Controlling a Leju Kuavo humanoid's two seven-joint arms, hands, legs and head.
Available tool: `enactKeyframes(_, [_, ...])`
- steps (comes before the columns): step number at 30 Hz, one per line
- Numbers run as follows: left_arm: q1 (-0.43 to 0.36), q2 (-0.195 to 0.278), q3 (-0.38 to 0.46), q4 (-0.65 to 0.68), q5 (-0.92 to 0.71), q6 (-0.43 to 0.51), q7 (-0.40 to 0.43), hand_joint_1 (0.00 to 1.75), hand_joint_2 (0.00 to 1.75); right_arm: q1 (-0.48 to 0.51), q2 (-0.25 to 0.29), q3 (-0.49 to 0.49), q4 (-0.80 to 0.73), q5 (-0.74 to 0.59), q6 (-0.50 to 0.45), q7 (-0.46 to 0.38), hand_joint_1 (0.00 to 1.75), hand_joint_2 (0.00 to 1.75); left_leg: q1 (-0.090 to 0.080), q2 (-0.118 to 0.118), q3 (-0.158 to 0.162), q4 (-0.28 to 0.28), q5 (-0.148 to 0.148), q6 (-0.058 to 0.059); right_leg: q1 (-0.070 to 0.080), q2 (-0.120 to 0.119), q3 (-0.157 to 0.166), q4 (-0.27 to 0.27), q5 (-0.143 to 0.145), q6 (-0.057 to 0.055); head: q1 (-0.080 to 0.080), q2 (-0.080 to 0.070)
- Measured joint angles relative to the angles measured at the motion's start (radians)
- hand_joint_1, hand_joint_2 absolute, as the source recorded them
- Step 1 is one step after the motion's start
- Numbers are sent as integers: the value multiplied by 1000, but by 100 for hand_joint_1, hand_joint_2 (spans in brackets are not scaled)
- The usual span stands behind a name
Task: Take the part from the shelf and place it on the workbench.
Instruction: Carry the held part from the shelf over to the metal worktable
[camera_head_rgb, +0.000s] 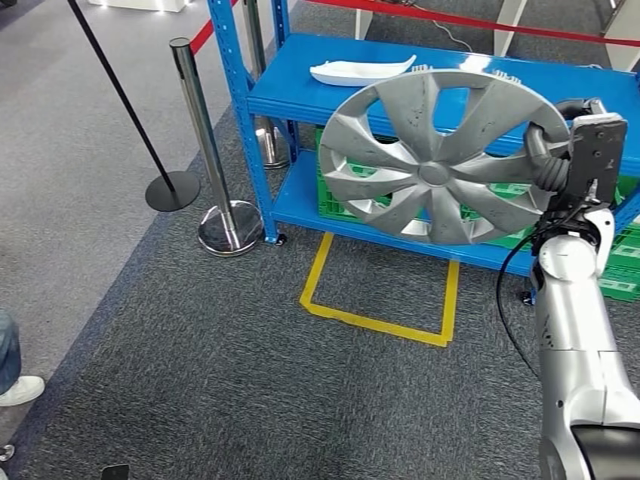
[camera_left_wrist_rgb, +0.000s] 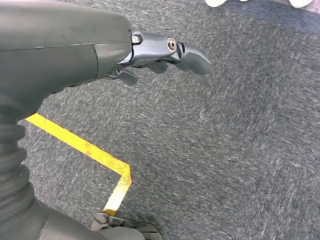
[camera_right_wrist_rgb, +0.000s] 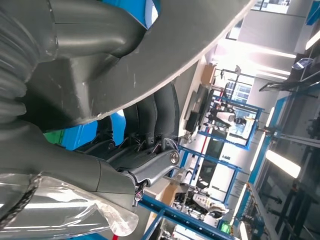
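Observation:
A large silver wheel cover (camera_head_rgb: 434, 155) hangs upright in front of the blue shelf (camera_head_rgb: 302, 95), off its boards. My right hand (camera_head_rgb: 549, 160) grips its right rim, fingers curled over the edge. In the right wrist view the dark fingers (camera_right_wrist_rgb: 154, 117) wrap round the grey rim of the wheel cover (camera_right_wrist_rgb: 158, 60). My left hand (camera_left_wrist_rgb: 162, 52) hangs over grey carpet, fingers loosely apart and holding nothing.
A white curved part (camera_head_rgb: 358, 70) lies on the shelf's upper board. Green crates (camera_head_rgb: 626, 260) sit on the lower board. Two stanchions (camera_head_rgb: 204, 140) with a belt stand left of the shelf. A yellow tape rectangle (camera_head_rgb: 377, 325) marks the floor. A person's shoe (camera_head_rgb: 23, 390) is at far left.

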Motion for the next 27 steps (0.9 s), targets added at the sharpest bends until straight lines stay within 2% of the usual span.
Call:
enactKeyframes(1, [0, 0, 0, 0, 0, 0, 0, 0, 175, 0, 0, 0, 0, 0, 0, 0, 175, 175, 2, 4, -30, 64, -24, -3, 1, -4, 0, 0, 0, -1, 0, 0])
enactKeyframes(2, [0, 0, 0, 0, 0, 0, 0, 0, 175, 1, 0, 0, 0, 0, 0, 0, 175, 175, 3, 6, -49, 104, -33, -4, 2, -8, 1, 0, -1, -1, 0, 0])
enactKeyframes(3, [0, 0, 0, 0, 0, 0, 0, 0, 175, 1, 0, 0, 0, 0, 1, 0, 175, 175, 4, 7, -50, 107, -21, -3, 2, -12, 1, 0, -1, -1, 0, 0])
enactKeyframes(4, [1, 0, 0, 0, 0, -1, 0, 0, 175, 1, 0, 1, 0, 0, 1, 0, 175, 175, 4, 8, -36, 74, 5, 0, 3, -16, 2, 1, -2, -1, 0, 0])
enactKeyframes(6, [0, 1, 0, 0, 0, -1, 0, 0, 175, 0, 0, 2, 0, 1, 1, 0, 175, 175, -1, 23, 30, -60, 71, 12, 6, -23, 6, 1, -4, 1, 0, 0])
enactKeyframes(7, [-1, 1, 0, 0, 0, -1, 0, 0, 175, -1, 0, 2, 0, 0, 2, 0, 175, 175, -6, 32, 57, -117, 88, 18, 8, -27, 7, 1, -5, 4, 0, 0])
enactKeyframes(8, [-1, 2, 0, 0, 0, 0, 0, 0, 175, -1, 0, 1, 0, 0, 2, 0, 175, 175, -10, 40, 75, -156, 95, 24, 9, -32, 6, 1, -6, 8, 1, 0])
enactKeyframes(9, [-1, 2, 1, 0, 0, 0, -1, 0, 175, -1, 0, 1, 0, 1, 2, -1, 175, 175, -13, 42, 79, -167, 91, 27, 11, -36, 5, 0, -5, 12, 1, 0])
enactKeyframes(11, [-1, 1, 1, 0, 1, 1, -1, 0, 175, 0, 0, 2, -1, 2, 3, -1, 175, 175, -12, 33, 80, -178, 94, 35, 10, -45, 4, -2, -7, 24, 2, 0])
enactKeyframes(12, [-1, 1, 1, 0, 2, 1, -1, 0, 175, 0, 0, 3, -2, 2, 3, -1, 175, 175, -9, 29, 82, -184, 98, 39, 9, -41, 0, 4, -15, 28, 2, 0])
enactKeyframes(14, [-2, 1, 2, 0, 2, 2, -2, 0, 175, -2, 0, 3, -3, 3, 3, -2, 175, 175, -4, 20, 86, -195, 105, 49, 8, -21, -33, 73, -59, 34, 6, 0])
enactKeyframes(16, [-3, 1, 2, 0, 4, 2, -2, 0, 175, -3, 0, 3, -3, 3, 3, -2, 175, 175, -5, 9, 86, -194, 105, 52, 8, -3, -95, 206, -117, 36, 8, 0])
enactKeyframes(17, [-2, 1, 4, 0, 6, 1, -2, 0, 175, -1, 0, 3, -3, 4, 2, -3, 175, 175, -6, 3, 86, -194, 105, 53, 8, -1, -121, 256, -130, 38, 9, 0])
enactKeyframes(18, [-2, 0, 6, 0, 9, 1, -2, 0, 175, 1, 0, 5, -3, 6, 2, -3, 175, 175, -6, -4, 85, -192, 105, 52, 8, 1, -133, 274, -125, 39, 9, 0])
enactKeyframes(19, [-2, 0, 9, 0, 12, -1, -2, 0, 175, 1, 0, 7, -3, 10, 2, -3, 175, 175, -5, -11, 86, -191, 104, 52, 7, 1, -122, 246, -98, 39, 9, 0])
enactKeyframes(21, [-2, 1, 14, 0, 15, -4, -2, 0, 175, -2, 3, 11, -3, 18, 1, -3, 175, 175, -4, -23, 85, -185, 101, 47, 3, 11, -63, 119, -30, 39, 9, 0])
enactKeyframes(22, [-2, 1, 16, 0, 16, -6, -2, 0, 175, -6, 5, 13, -3, 21, 0, -3, 175, 175, -5, -28, 82, -181, 100, 43, 2, 20, -32, 57, -10, 39, 9, 0])
enactKeyframes(24, [-1, 3, 22, 0, 17, -9, -1, 0, 175, -12, 12, 19, -3, 28, -4, -2, 175, 175, -6, -38, 74, -176, 101, 32, 2, 34, -3, 6, -6, 34, 9, 0])
enactKeyframes(26, [2, 5, 25, 0, 17, -10, -1, 0, 175, -14, 18, 23, -2, 32, -7, -2, 175, 175, -5, -46, 69, -175, 104, 22, 3, 27, 0, 4, -4, 24, 9, 0])
enactKeyframes(27, [3, 6, 27, 0, 17, -10, -1, 0, 175, -15, 21, 25, -2, 34, -8, -2, 175, 175, -5, -42, 67, -170, 98, 17, 2, 22, 1, 2, -3, 17, 8, 0])
